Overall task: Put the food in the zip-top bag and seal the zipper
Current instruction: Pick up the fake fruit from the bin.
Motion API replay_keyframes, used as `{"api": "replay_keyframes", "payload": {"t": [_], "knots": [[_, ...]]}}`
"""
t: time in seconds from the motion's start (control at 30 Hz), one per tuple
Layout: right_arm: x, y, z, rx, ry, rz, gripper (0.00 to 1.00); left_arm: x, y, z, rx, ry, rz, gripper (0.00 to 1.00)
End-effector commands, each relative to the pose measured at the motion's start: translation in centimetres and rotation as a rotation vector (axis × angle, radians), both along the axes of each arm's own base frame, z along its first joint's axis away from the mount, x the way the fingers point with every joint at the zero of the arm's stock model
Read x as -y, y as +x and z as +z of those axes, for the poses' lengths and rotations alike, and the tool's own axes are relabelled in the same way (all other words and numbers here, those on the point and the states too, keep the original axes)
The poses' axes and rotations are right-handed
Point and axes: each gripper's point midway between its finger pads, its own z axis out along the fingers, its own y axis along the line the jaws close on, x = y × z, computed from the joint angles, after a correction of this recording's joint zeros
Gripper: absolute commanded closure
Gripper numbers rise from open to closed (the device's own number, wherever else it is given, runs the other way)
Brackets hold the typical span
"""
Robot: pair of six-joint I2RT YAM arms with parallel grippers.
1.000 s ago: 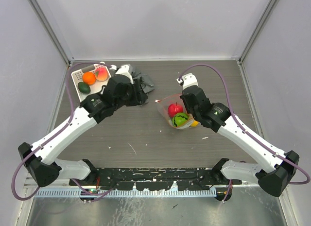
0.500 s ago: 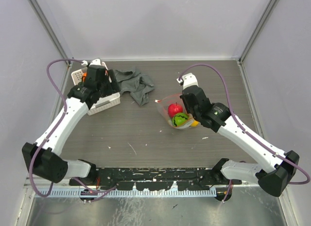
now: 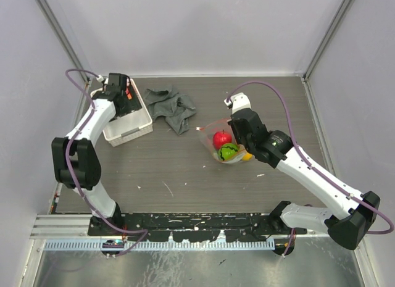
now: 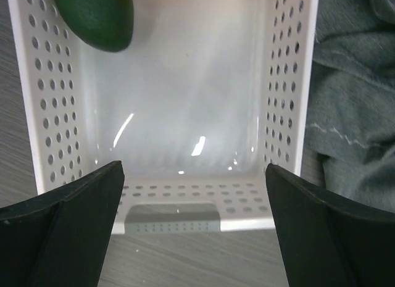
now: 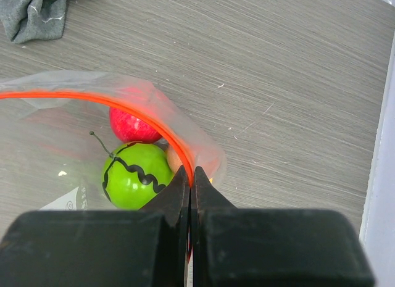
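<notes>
The clear zip-top bag lies right of centre, its mouth held up. My right gripper is shut on the bag's rim at the orange zipper. Inside the bag are pieces of food: a red fruit, a bright green one with a black wavy line and a brown one; a yellow bit shows too. My left gripper hangs open over the near end of the white basket, nothing between its fingers. A dark green fruit lies in the basket's far left corner.
A crumpled grey cloth lies just right of the basket, between it and the bag. The basket stands at the table's back left, close to the left wall. The right arm stretches across the right half of the table.
My left arm has swung from beside the cloth back over the basket at the far left, and its jaws have opened wide. The right gripper and the bag have stayed put.
</notes>
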Motion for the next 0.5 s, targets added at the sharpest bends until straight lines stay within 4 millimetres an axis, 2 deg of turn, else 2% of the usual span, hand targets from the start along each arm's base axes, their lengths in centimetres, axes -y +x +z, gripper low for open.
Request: {"api": "replay_keyframes", "payload": {"t": [0.0,0.23,0.47], "knots": [[-0.4,0.5,1.6,0.059,0.057,0.000,1.00,-3.0,3.0,2.1,0.069,0.091,0.075,0.02],[-0.6,0.7,0.9,0.041,0.036,0.007,1.00,-7.8,5.3,-0.4,0.006,0.180,0.158,0.02],[-0.4,0.7,0.4,0.039,0.025,0.004,1.00,-10.4,7.5,-2.7,-0.036,0.210,0.176,0.02]]}}
